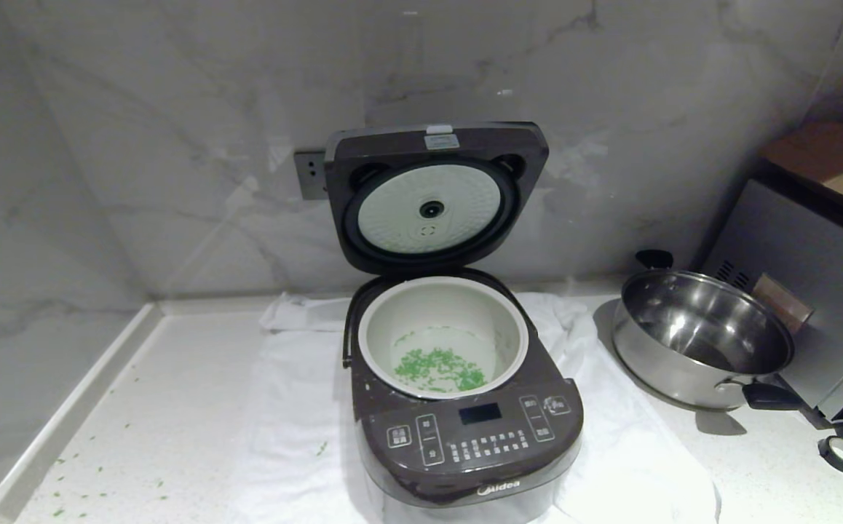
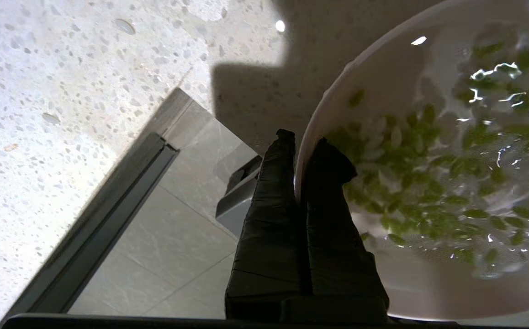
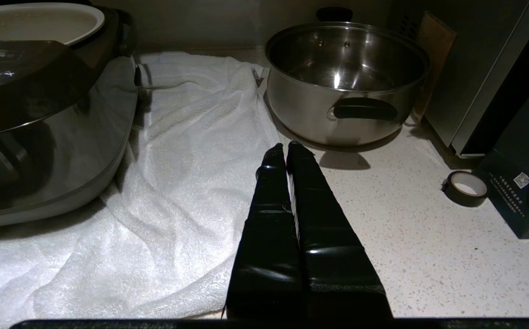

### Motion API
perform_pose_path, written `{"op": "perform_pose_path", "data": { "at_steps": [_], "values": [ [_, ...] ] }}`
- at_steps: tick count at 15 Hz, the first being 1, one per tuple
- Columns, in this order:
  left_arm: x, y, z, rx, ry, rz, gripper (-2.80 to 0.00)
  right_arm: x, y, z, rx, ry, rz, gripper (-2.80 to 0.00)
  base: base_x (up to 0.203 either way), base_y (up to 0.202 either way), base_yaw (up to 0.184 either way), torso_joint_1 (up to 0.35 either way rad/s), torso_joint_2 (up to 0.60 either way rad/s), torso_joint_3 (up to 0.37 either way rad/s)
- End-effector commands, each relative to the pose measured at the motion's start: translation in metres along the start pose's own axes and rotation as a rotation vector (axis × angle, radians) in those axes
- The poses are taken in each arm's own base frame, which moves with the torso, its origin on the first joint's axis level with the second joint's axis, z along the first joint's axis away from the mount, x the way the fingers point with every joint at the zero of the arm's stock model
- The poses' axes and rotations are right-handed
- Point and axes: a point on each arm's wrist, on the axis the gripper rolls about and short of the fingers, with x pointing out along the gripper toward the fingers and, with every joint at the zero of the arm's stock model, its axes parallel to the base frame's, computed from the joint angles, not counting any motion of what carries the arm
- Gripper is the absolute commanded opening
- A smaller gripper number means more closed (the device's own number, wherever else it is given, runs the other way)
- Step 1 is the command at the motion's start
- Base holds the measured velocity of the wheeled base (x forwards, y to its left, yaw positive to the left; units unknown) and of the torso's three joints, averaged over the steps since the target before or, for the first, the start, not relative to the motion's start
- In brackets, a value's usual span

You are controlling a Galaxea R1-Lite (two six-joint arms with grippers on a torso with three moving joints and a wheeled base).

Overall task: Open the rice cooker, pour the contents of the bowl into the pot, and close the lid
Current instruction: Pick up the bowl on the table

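— What's the biggest thing on the surface (image 1: pixel 174 407)?

— The rice cooker (image 1: pixel 465 444), standing on a white towel (image 1: pixel 290 437) against the marble wall. Its lid (image 1: pixel 436 196) is swung up and stands upright at the back, the pale inner plate facing forward. The pot (image 1: pixel 442 336) sits inside the body, with a scatter of green bits on its floor.

— And around it?

— To the cooker's right, a grey metal oven box (image 1: pixel 807 306) at the edge of the view, and a shiny steel pan (image 1: pixel 698 338) with black handles just in front of it, beside the towel. A roll of tape (image 1: pixel 842 453) lies near the front right corner. A few green bits are strewn on the bare surface at front left.

— Where is the bowl?

— Outside the head view. The left wrist view shows the bowl (image 2: pixel 429 183) with the contents (image 2: pixel 429 173) — green pieces with a little white, wet-looking — in it. The left gripper (image 2: pixel 298 144) has its fingers clenched on the bowl's rim, one inside and one outside, over the speckled surface edge and a tiled floor.

— The right arm?

— The right gripper (image 3: pixel 286 148) is held well above the towel's edge between cooker and pan, fingers pressed together on nothing.
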Motion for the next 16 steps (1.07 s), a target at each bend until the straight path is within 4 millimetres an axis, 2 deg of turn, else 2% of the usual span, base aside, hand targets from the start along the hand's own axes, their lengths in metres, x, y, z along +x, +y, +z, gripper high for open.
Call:
{"op": "perform_pose_path", "data": {
  "at_steps": [1, 6, 16],
  "values": [
    [0.001, -0.006, -0.004, 0.021, 0.021, -0.013, -2.8, 0.0, 0.0, 0.0, 0.0, 0.0, 0.0, -2.8, 0.0, 0.0, 0.0, 0.0, 0.0, 0.0],
    [-0.001, -0.017, -0.004, 0.042, 0.019, -0.021, -2.8, 0.0, 0.0, 0.0, 0.0, 0.0, 0.0, -2.8, 0.0, 0.0, 0.0, 0.0, 0.0, 0.0],
    [-0.01, -0.072, -0.006, 0.104, 0.005, -0.056, -2.8, 0.0, 0.0, 0.0, 0.0, 0.0, 0.001, -2.8, 0.0, 0.0, 0.0, 0.0, 0.0, 0.0]
  ]
}}
